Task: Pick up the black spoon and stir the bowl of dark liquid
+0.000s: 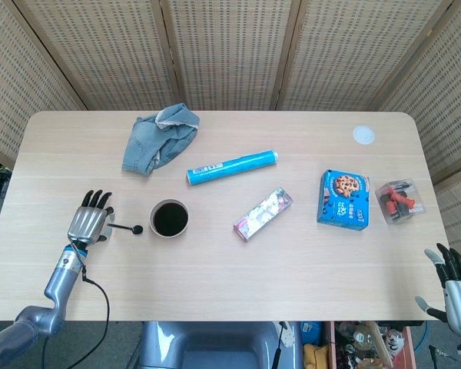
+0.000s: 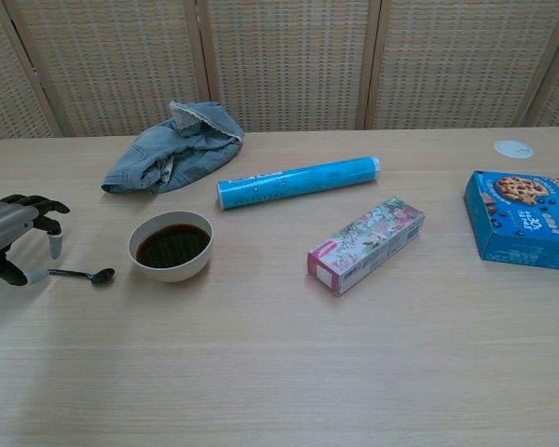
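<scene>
- Black spoon (image 2: pixel 79 275) flat on the table (image 2: pixel 279 372) at lower left of the chest view, bowl end toward the bowl of dark liquid (image 2: pixel 170 246), just left of it and apart.
- Left hand (image 2: pixel 14 244) at the spoon handle's end, fingers spread and arched above it, thumb tip touching or nearly so; nothing grasped.
- Right hand (image 1: pixel 455 286) at lower right corner of the head view, off the table edge, fingers apart, holding nothing.
</scene>
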Controlling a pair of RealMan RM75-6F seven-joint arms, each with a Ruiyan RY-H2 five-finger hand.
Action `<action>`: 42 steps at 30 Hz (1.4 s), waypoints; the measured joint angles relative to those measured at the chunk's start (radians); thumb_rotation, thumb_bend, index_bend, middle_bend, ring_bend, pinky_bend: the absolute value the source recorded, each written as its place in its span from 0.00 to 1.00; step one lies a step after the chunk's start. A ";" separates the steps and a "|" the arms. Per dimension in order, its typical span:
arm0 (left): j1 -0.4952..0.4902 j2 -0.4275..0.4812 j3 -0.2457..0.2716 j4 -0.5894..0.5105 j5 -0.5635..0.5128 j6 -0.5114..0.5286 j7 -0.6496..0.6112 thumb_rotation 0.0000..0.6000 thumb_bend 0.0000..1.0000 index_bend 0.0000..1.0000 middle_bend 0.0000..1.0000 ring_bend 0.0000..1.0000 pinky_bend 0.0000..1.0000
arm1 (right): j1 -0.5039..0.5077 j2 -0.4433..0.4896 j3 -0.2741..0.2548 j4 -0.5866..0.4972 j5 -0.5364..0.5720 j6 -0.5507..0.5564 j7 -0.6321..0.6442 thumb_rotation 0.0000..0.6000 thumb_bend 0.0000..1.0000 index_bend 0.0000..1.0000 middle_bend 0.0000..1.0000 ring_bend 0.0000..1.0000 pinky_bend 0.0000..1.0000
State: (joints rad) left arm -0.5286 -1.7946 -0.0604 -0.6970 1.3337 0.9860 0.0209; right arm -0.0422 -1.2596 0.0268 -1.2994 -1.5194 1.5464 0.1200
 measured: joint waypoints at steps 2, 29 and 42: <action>0.000 -0.003 -0.001 0.003 0.000 -0.003 0.000 1.00 0.34 0.50 0.10 0.00 0.00 | 0.000 0.000 0.000 0.000 0.001 0.000 0.000 1.00 0.21 0.17 0.14 0.00 0.00; -0.016 -0.044 -0.027 0.062 0.000 -0.056 0.011 1.00 0.35 0.52 0.10 0.00 0.00 | -0.005 -0.001 0.001 0.005 0.010 -0.005 0.000 1.00 0.21 0.17 0.14 0.00 0.00; -0.018 -0.047 -0.034 0.060 -0.006 -0.076 0.027 1.00 0.35 0.53 0.10 0.00 0.00 | -0.004 -0.001 0.002 0.006 0.013 -0.009 0.001 1.00 0.21 0.17 0.14 0.00 0.00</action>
State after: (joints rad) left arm -0.5464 -1.8413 -0.0948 -0.6368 1.3273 0.9101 0.0478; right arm -0.0467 -1.2603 0.0290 -1.2937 -1.5060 1.5370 0.1210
